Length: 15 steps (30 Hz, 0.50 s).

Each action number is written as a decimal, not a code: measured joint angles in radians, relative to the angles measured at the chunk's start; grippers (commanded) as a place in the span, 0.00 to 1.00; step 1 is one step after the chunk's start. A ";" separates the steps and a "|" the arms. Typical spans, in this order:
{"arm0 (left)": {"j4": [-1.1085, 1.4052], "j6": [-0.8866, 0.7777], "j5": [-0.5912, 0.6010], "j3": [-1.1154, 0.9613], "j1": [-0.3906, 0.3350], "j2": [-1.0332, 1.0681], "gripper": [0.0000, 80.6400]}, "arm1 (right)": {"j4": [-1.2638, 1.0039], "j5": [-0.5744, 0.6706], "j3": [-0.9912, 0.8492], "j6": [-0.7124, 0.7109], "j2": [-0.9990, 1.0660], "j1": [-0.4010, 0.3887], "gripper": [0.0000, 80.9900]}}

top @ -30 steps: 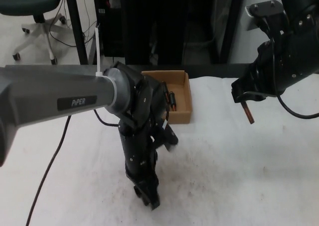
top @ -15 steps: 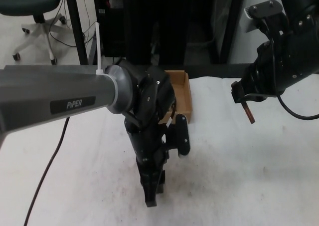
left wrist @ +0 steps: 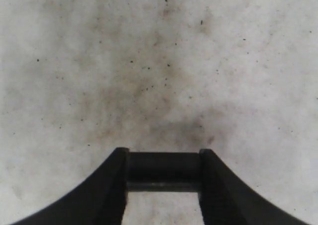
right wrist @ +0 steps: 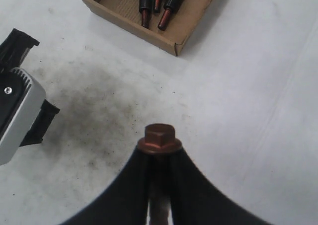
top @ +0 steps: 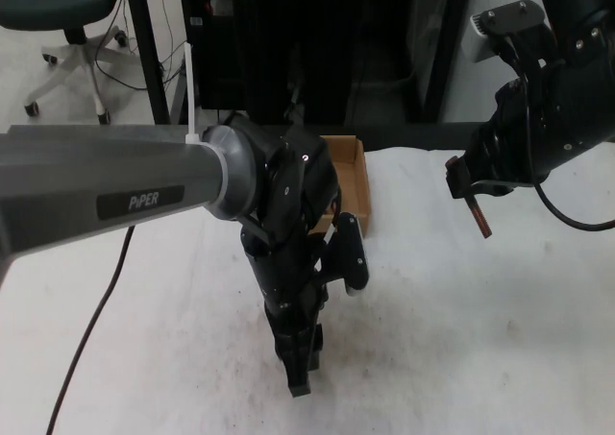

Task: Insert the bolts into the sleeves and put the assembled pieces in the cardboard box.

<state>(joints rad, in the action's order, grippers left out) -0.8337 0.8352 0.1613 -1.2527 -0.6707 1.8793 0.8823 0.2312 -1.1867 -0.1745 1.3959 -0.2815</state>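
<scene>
**Two parts held, one in each gripper**

Two grippers are seen near the cardboard box (top: 356, 180), each pinching one part. A short dark sleeve (left wrist: 164, 171) is clamped crosswise between the fingertips of the left gripper (left wrist: 164, 158), with one end pressed against each finger. This gripper (top: 300, 375) is pointed down at the stained white bench cover (left wrist: 149, 61), on the near side of the box and a little apart from it. How far the sleeve is held above the cover cannot be told.

A copper-coloured bolt (right wrist: 160, 137) is gripped by its shank in the right gripper (right wrist: 160, 158), whose fingers are closed tightly on it; the hexagonal head is left standing just beyond the fingertips. In the high view this gripper (top: 471, 187) is held above the bench, well to the right of the box, and the bolt (top: 479, 220) is seen slanting down from it.

Inside the box, several assembled pieces (right wrist: 158, 0) are laid side by side, dark sleeves with reddish bolt ends sticking out.
</scene>
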 measured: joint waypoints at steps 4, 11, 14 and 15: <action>0.002 -0.001 0.000 0.000 -0.003 0.000 0.60 | 0.000 0.000 0.000 0.000 0.000 0.000 0.01; 0.002 -0.103 -0.005 0.000 -0.004 0.000 0.60 | 0.000 0.000 0.000 0.000 0.000 0.000 0.01; 0.004 -0.325 -0.019 0.000 -0.004 0.000 0.60 | 0.000 0.000 0.000 0.000 0.000 0.000 0.01; 0.007 -0.447 -0.032 0.000 -0.004 0.000 0.60 | 0.000 0.000 0.000 0.000 0.000 0.000 0.01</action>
<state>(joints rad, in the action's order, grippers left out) -0.8272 0.3880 0.1291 -1.2527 -0.6745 1.8793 0.8823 0.2312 -1.1867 -0.1745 1.3959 -0.2815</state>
